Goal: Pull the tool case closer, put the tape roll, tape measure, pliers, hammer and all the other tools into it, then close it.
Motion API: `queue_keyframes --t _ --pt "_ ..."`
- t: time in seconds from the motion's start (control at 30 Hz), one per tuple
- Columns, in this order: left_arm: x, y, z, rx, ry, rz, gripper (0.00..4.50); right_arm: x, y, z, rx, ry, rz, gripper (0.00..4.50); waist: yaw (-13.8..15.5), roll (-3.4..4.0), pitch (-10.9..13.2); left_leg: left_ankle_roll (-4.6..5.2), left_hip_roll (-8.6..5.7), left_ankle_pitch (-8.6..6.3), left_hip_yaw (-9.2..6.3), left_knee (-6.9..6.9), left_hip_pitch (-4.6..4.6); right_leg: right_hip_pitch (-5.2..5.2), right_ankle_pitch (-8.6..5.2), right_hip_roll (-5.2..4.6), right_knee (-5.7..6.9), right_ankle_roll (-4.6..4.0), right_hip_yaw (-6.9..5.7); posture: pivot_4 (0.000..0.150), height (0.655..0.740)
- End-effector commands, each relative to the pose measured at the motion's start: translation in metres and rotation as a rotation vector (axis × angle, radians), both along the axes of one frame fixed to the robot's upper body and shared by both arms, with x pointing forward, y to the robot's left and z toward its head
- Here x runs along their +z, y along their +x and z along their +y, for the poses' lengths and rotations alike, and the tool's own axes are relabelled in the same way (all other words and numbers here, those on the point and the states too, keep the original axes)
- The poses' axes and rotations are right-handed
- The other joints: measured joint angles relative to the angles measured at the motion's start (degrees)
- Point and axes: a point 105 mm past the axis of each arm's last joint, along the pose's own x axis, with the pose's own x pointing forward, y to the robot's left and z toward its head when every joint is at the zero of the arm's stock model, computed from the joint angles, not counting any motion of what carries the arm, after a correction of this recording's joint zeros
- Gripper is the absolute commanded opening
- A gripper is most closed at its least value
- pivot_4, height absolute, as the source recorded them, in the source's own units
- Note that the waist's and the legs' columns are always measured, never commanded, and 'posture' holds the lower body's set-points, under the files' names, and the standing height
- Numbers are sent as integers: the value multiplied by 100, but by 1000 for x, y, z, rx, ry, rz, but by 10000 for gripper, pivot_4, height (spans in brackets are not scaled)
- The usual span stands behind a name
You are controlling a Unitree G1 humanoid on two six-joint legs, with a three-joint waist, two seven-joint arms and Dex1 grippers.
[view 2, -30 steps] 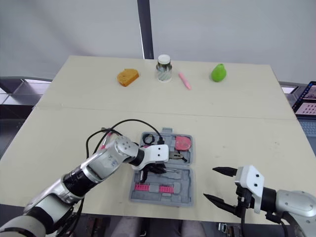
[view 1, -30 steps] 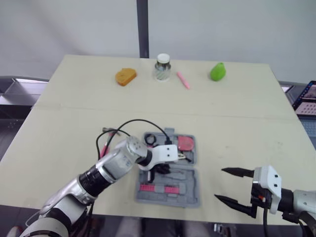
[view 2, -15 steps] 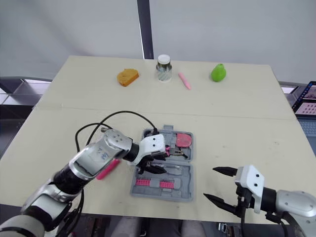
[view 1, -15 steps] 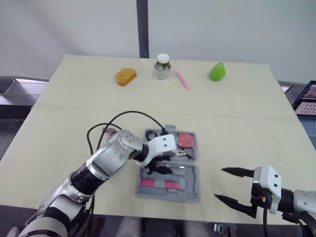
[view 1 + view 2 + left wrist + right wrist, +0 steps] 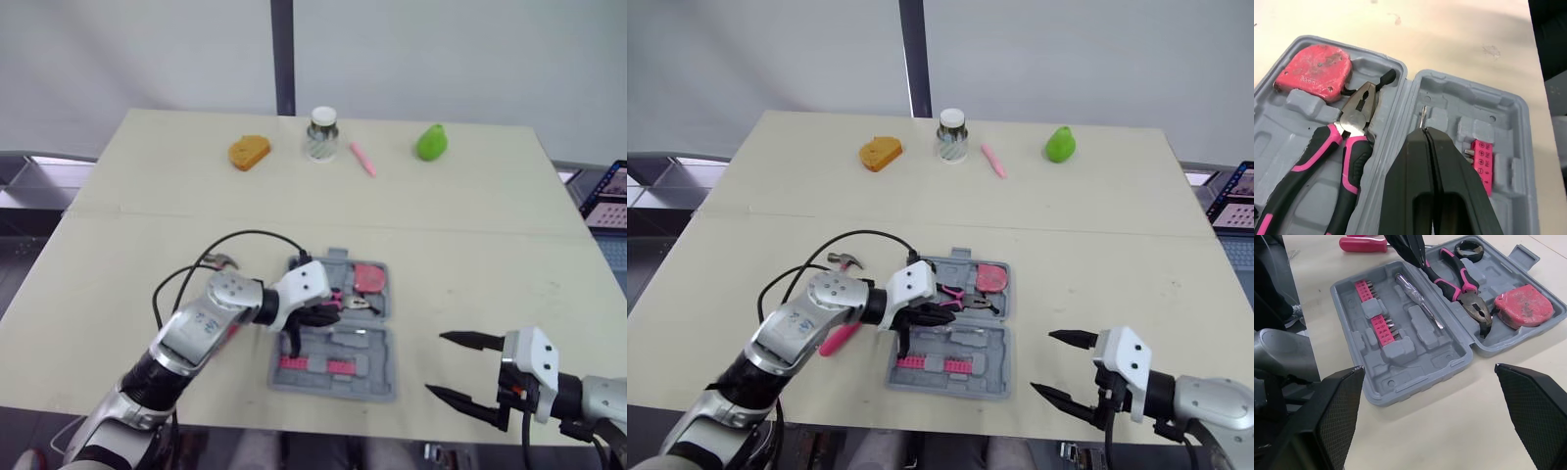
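Tool case (image 5: 377,370) open, pliers (image 5: 1355,119) inside; L fingers (image 5: 1413,191) closed above, R fingers (image 5: 470,341) apart

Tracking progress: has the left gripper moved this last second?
Yes. The left gripper drew back toward the robot's left, from over the middle of the tool case to its left edge.

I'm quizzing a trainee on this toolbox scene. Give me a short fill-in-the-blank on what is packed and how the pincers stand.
1. The tool case lies ___, not closed.
2. The pliers inside it have black and ___ handles.
3. The hammer lies on the ___, not in the case.
4. The left pincer is shut; the right pincer is ___.

Missing words: open; pink; table; open.
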Motion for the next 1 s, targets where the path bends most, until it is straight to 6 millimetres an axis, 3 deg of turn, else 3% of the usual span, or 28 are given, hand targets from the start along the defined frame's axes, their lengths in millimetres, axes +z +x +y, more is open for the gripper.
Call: queue_keyframes --t 0.03,0.47,1.0 --pt "1 1 2 -26 -74 -93 570 8 -1 2 6 7 -32 45000 -1 1 0 0 0 0 0 0 0 0 0 -1 0 0 -1 1500 7159" --pt "-33 5 12 -1 -79 -103 570 10 -3 0 1 12 -34 45000 2 1 0 3 0 -2 1 0 3 1 0 -3 3 0 -14 1500 7159" --pt "-58 5 13 25 -29 -52 570 10 -7 -2 -15 2 -29 45000 1 2 -1 3 0 -3 2 0 4 1 0 -2 6 1 -23 1500 7159"
